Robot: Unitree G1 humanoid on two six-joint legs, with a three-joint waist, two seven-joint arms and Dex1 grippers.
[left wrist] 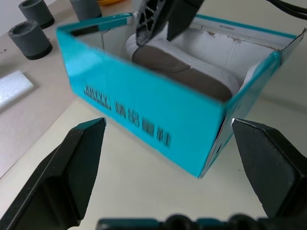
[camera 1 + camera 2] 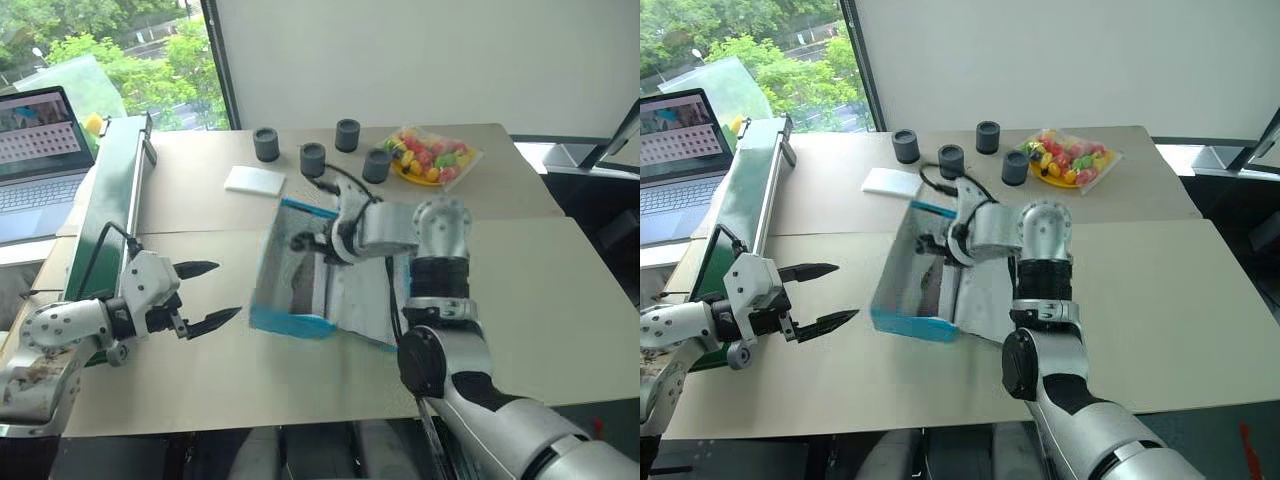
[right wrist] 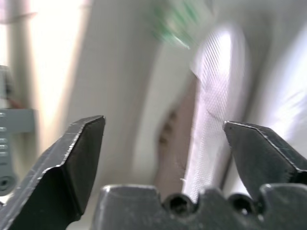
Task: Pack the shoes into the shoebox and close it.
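Our right gripper [image 3: 163, 139] hangs spread over a shoe [image 1: 187, 72] inside the shoebox [image 2: 290, 322]; left gripper [image 2: 205, 292] spread. We should lift clear before closing.

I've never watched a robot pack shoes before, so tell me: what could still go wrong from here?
The right gripper hangs open just over the pale grey-and-white sneaker inside the turquoise-blue cardboard shoebox; pulling out, it might snag the shoe or a wall. The box's flap lid lies open under the right arm, which could drag it. The open left gripper sits close enough beside the box to nudge it.
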